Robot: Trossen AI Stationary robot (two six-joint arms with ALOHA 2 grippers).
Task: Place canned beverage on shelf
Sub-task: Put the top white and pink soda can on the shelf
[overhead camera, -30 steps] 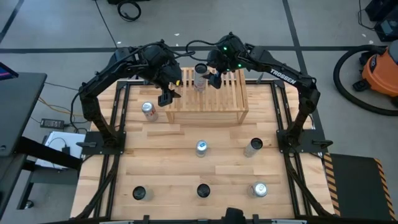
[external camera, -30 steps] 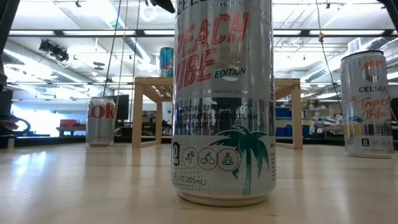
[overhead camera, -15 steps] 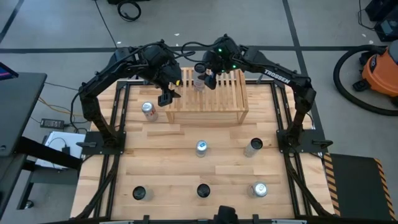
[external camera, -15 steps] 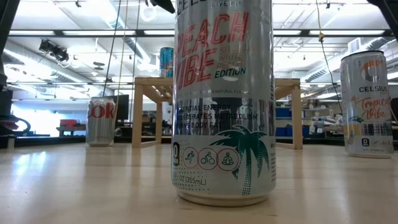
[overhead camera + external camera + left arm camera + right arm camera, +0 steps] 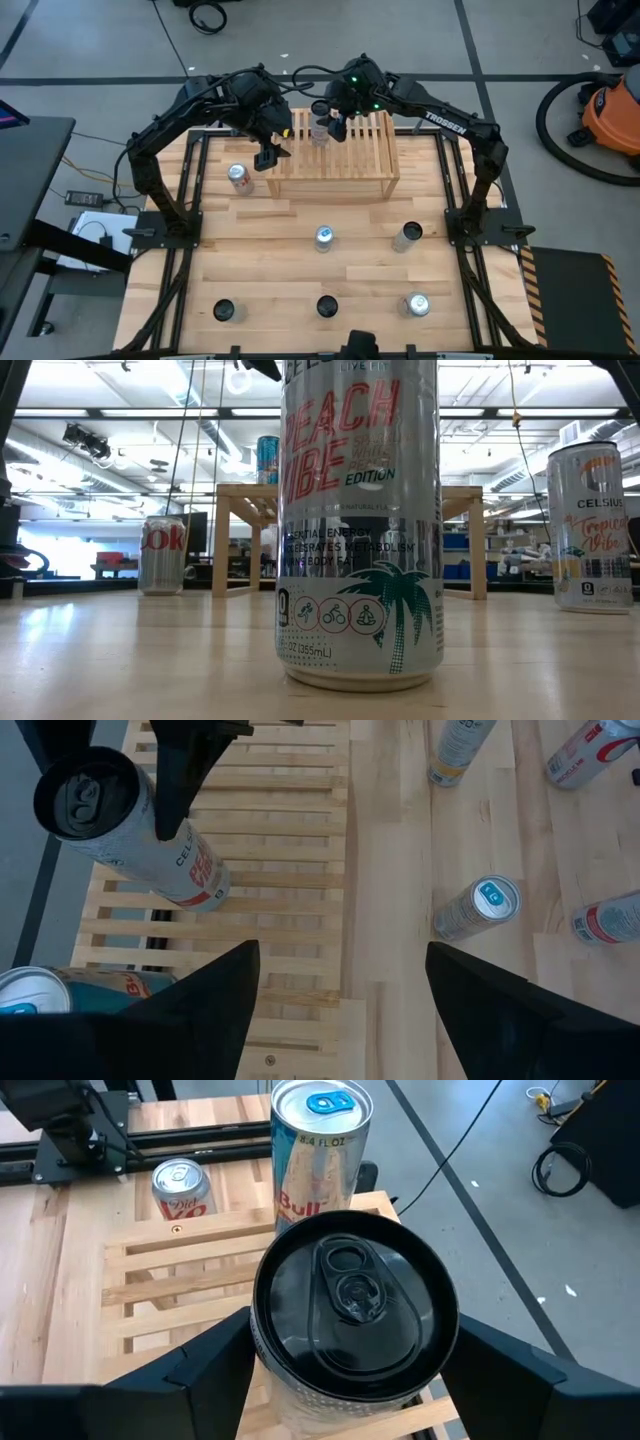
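The shelf (image 5: 350,165) stands at the table's far middle. On its slats stands a pale can with a black top (image 5: 320,110) (image 5: 130,830) (image 5: 355,1305). My right gripper (image 5: 333,122) (image 5: 355,1380) is shut on this can. A blue Red Bull can (image 5: 320,1150) (image 5: 40,995) stands on the slats just beyond it. My left gripper (image 5: 267,150) (image 5: 345,1010) hangs open over the shelf's left end and holds nothing. In the low view a big can hides the black-topped can. My right gripper has the black-topped can between its two fingers, one on each side of the upper wall (image 5: 262,1355), just under the rim. The fingers (image 5: 185,780) come from the table's right, slanting down. The can stands upright with its base (image 5: 205,892) on the shelf's slats.
A Diet Coke can (image 5: 238,178) (image 5: 160,555) stands on the table left of the shelf. Several more cans stand nearer: two mid-table (image 5: 323,237) (image 5: 407,236) and three in the near row (image 5: 223,310) (image 5: 327,305) (image 5: 416,304). A Celsius can (image 5: 360,520) fills the low view.
My right gripper has gone a little toward the table's left, up around the black-topped can. The can has stayed standing on the shelf.
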